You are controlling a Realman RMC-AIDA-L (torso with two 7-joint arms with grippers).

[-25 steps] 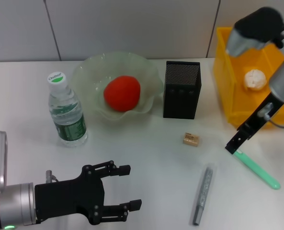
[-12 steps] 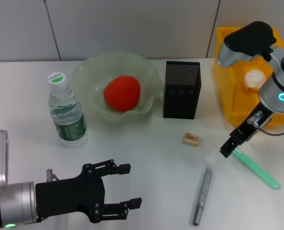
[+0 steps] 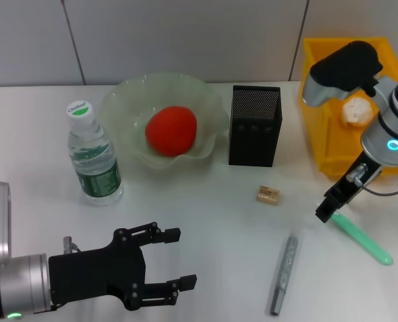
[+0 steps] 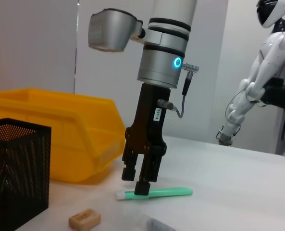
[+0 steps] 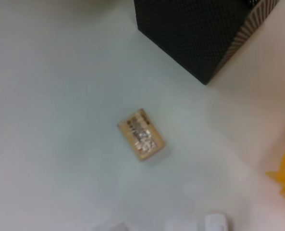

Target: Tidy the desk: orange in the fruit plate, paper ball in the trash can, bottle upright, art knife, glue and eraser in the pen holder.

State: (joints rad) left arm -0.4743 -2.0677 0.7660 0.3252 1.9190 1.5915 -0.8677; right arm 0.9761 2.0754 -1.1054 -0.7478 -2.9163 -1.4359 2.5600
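The orange (image 3: 172, 129) lies in the glass fruit plate (image 3: 209, 94). The bottle (image 3: 93, 157) stands upright to the plate's left. The paper ball (image 3: 357, 111) lies in the yellow trash can (image 3: 326, 134). The eraser (image 3: 268, 195) (image 5: 141, 134), the grey art knife (image 3: 284, 272) and the green glue stick (image 3: 363, 238) (image 4: 166, 193) lie on the table in front of the black pen holder (image 3: 254, 125). My right gripper (image 3: 326, 212) (image 4: 136, 183) hangs just over the glue's white-capped end, its fingers slightly apart and empty. My left gripper (image 3: 175, 258) is open and idle at the front left.
The pen holder (image 5: 200, 33) stands between the plate and the trash can (image 4: 60, 134). A white humanoid robot (image 4: 262, 82) stands beyond the table's right end. Bare table lies between the bottle and the eraser.
My right gripper has sunk toward the glue's end. The left arm has not moved.
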